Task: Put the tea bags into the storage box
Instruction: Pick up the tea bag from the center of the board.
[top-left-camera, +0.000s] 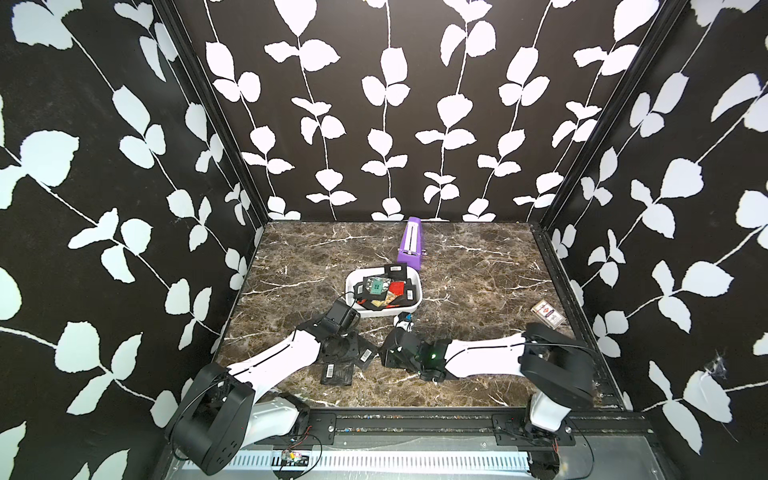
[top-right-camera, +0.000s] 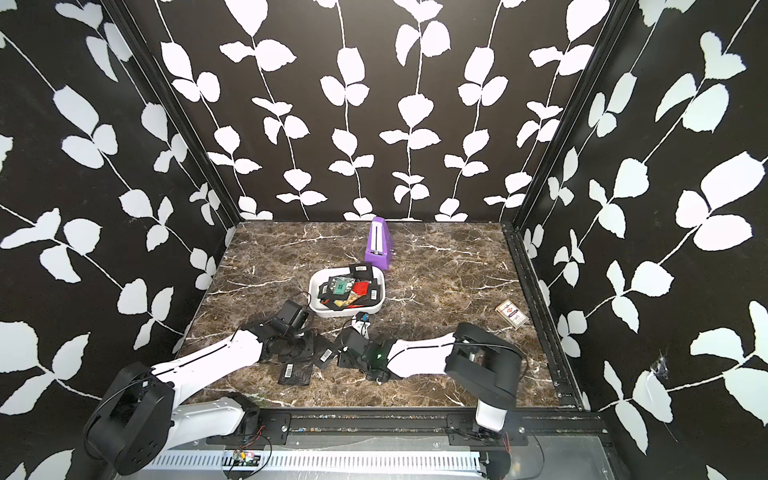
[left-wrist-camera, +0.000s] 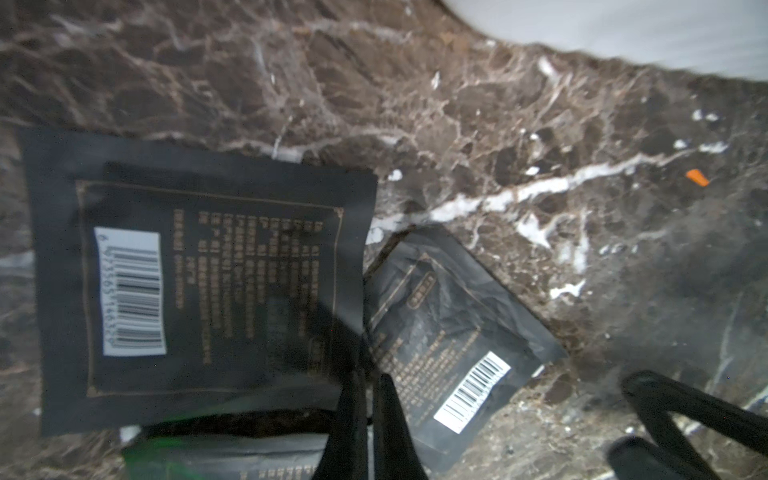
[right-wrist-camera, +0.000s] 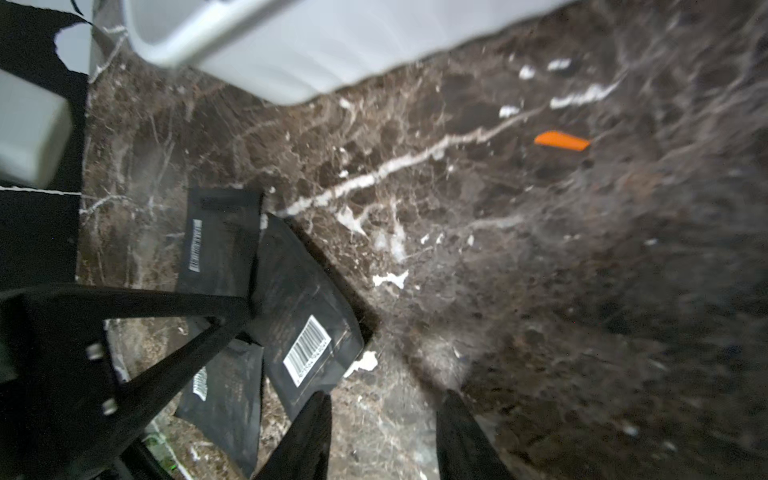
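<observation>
Three leaf-print walls (top-left-camera: 386, 104); marble tabletop (top-left-camera: 478, 270); orange scrap (right-wrist-camera: 561, 140), perhaps.

purple box (top-left-camera: 410, 243): lay at frame centre in both top views, white strip up; card pack (top-left-camera: 548, 318): lay lower right of centre, well apart; orange scrap (right-wrist-camera: 561, 140): lay on bare marble tabletop (top-left-camera: 478, 270)

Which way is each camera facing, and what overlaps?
Top views: high behind the arms, looking down at table and storage box; left arm, right arm show.
Left wrist: above the shut left gripper, facing tea bags.
Right wrist: above the open right gripper, facing table.
Wrist views share the orange scrap and storage box wall.
</observation>
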